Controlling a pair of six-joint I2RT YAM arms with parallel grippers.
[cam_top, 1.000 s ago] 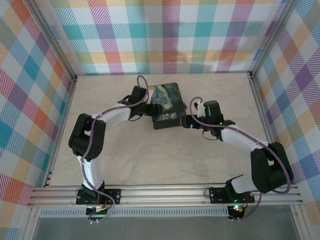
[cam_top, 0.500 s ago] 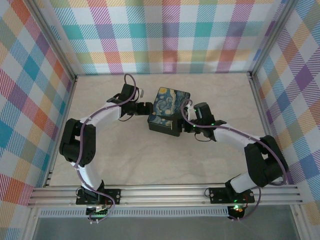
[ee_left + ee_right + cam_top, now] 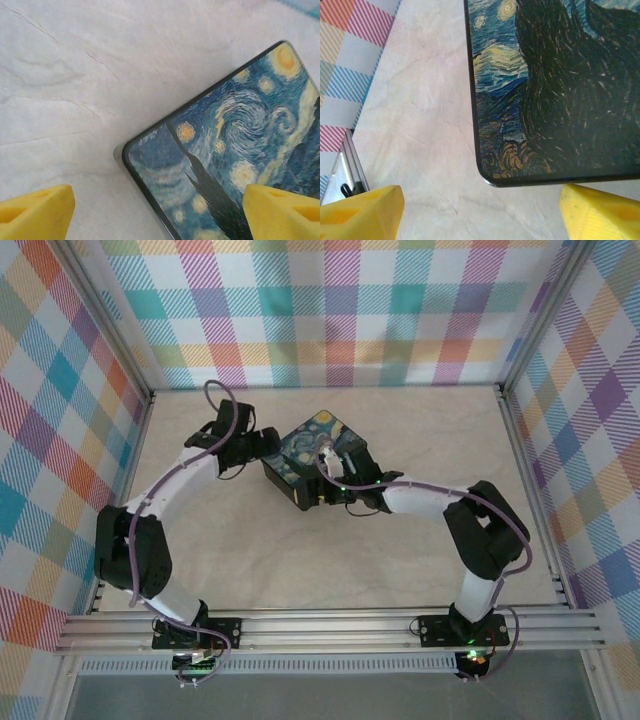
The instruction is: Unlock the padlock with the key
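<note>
Flanking the dark metal tin box painted with a swirling starry-night sky [image 3: 308,452], the 2 arms meet at the far middle of the pale marble-patterned table top [image 3: 420,570]. The left gripper [image 3: 262,444] is at the tin's left corner. From its wrist, the left gripper [image 3: 157,212] is spread wide with nothing gripped, and a rounded corner of the tin [image 3: 225,150] lies between the yellow fingertips [image 3: 35,210]. The right gripper [image 3: 325,490] is at the tin's near side. From its wrist, the right gripper [image 3: 480,215] is also wide open and empty, just short of the tin's corner [image 3: 555,85].

I cannot tell where the small brass padlock is; it may be hidden on a side face under the right wrist.

I judge 3 risks here:
1. Closing on a rounded corner could squirt the tin sideways, since the jaws would bear on slanted faces.
2. A push from 1 side alone could spin the tin and carry the lock further out of reach.
3. The 2 wrists are close across the tin, so a careless swing could knock them together or catch the purple cables [image 3: 222,405].

For room, the near and right parts of the table are bare and wide. The plaid back wall [image 3: 340,310] is nearer than the side walls. The aluminium rail [image 3: 330,630] bounds the near edge.
</note>
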